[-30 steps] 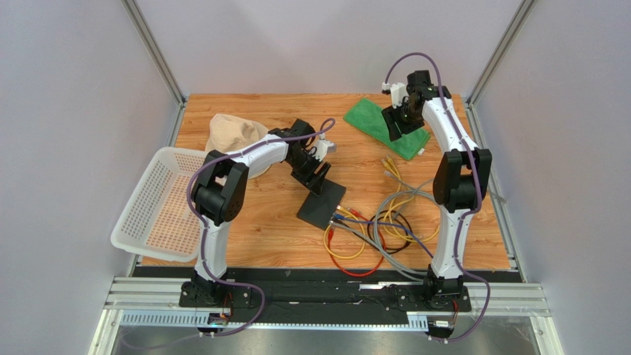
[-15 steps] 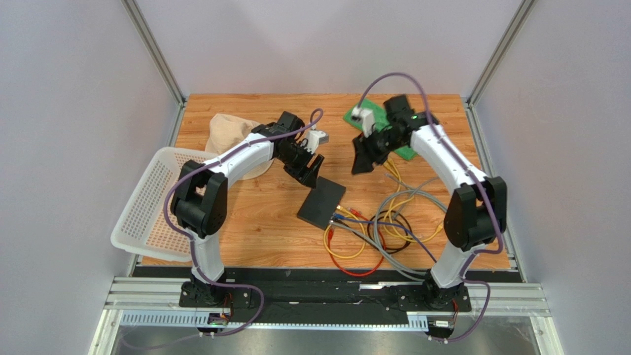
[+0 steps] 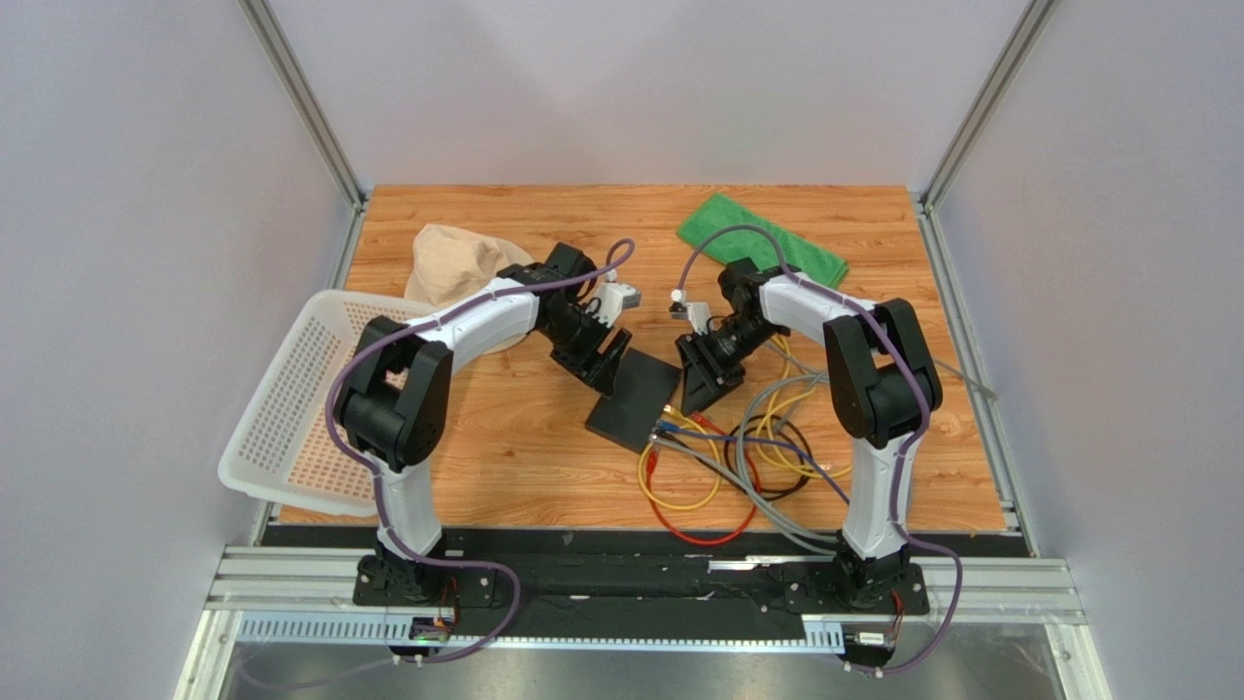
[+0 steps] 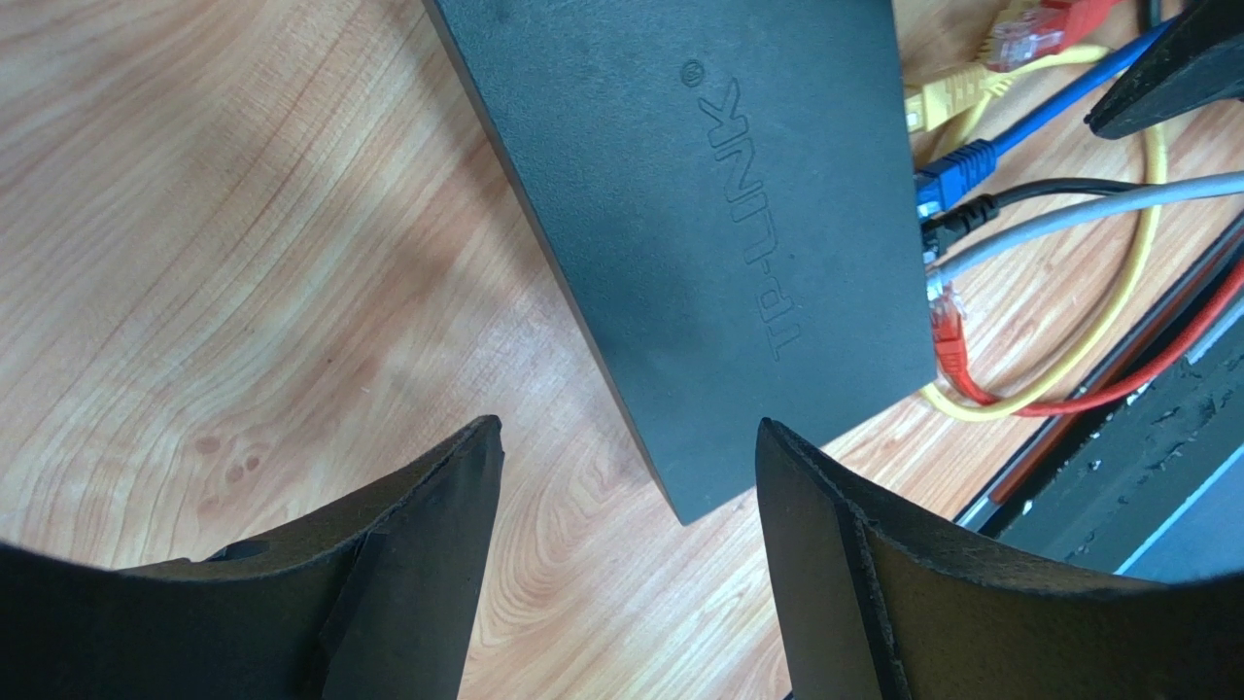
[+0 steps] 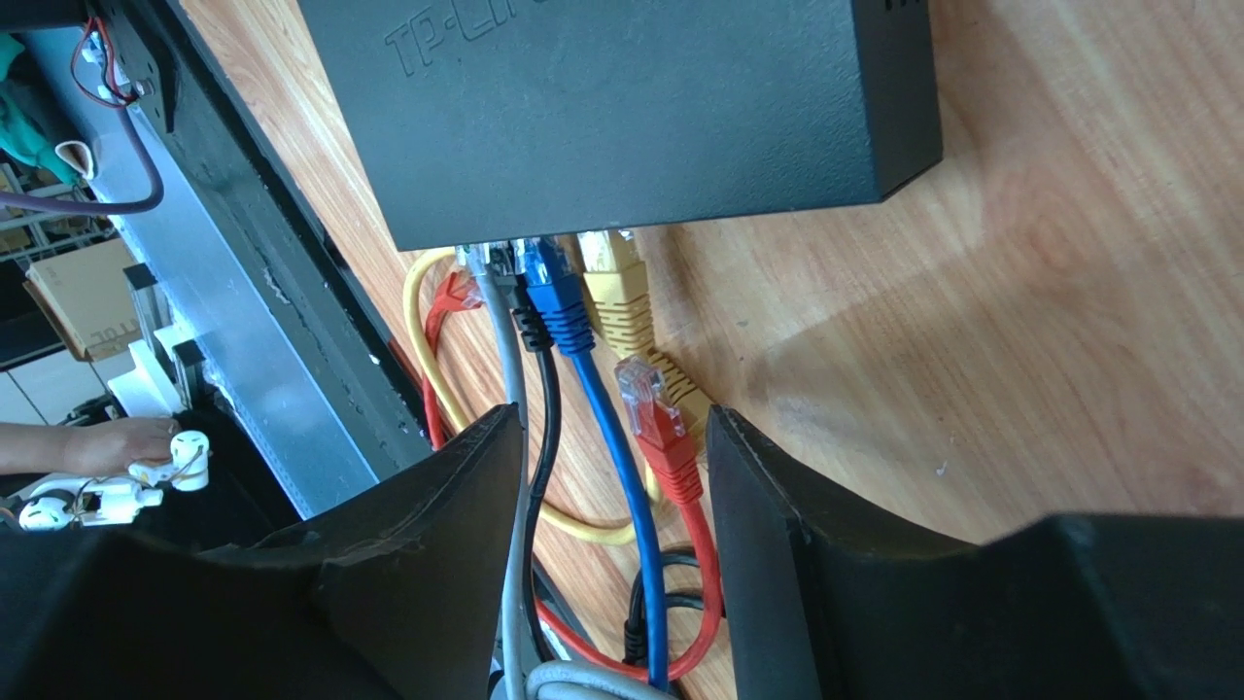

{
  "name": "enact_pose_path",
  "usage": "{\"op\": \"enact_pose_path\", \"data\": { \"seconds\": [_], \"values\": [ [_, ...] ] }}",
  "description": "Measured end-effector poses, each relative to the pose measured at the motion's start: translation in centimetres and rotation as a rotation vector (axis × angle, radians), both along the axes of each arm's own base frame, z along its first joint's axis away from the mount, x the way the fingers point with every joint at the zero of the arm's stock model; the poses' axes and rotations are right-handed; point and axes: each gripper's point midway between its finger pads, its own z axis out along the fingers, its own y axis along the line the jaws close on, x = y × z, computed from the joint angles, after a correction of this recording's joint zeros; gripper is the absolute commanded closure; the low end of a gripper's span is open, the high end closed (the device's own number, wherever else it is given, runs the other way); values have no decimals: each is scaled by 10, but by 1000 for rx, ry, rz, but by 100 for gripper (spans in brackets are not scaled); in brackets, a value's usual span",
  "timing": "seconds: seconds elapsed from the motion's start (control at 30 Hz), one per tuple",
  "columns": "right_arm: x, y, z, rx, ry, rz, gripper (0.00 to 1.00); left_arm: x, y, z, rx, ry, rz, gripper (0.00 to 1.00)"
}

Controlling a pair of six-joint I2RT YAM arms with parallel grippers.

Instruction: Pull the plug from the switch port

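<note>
"Right wrist view first: is anything out of the switch yet?"

"Not as far as I can see. A blue plug, a black plug, a yellow plug and a grey cable all run into the sockets on its near edge and look seated. One red plug lies loose on the table, just below that edge (I can't tell which plug is the one meant)."

"And the claws?"

"The right gripper hangs over the cable bundle. Its jaws are apart and nothing is pinched. The blue lead and the red plug show in the gap, but neither finger touches them. The left gripper is spread wide above the switch's opposite corner and holds nothing."

"Where is the switch?"

"In the top view it lies flat at mid-table, between the two claws, with its sockets facing the cable tangle."

"So what's left?"

"I'd say nearly all of it: brace the box, close on a plug, draw it straight out."
</note>
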Motion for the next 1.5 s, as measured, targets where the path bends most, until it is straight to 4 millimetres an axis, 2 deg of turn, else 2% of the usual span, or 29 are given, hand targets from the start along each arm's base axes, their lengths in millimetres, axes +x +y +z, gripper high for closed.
{"op": "enact_pose_path", "data": {
  "seconds": [0.33,0.47,0.57,0.7,0.9,1.07,1.23,1.5],
  "values": [
    [3,-1,-9,-17,-10,-6,48,0,1,-16,21,32,2,28],
    [1,4,-7,23,11,-5,47,1,-1,-25,24,51,-2,29],
    [0,9,-14,49,54,-6,47,2,-3,-31,24,71,-6,29],
    [0,20,-17,97,146,-24,47,7,-9,-31,10,81,-10,30],
    [3,27,-16,123,195,-40,48,10,-11,-31,10,86,-11,30],
    [5,29,-17,128,212,-46,51,11,-12,-31,11,88,-11,31],
    [7,29,-20,123,216,-53,62,11,-12,-31,11,88,-11,31],
    [8,29,-24,107,238,-78,62,11,-11,-31,11,88,-10,32]
  ]
}}
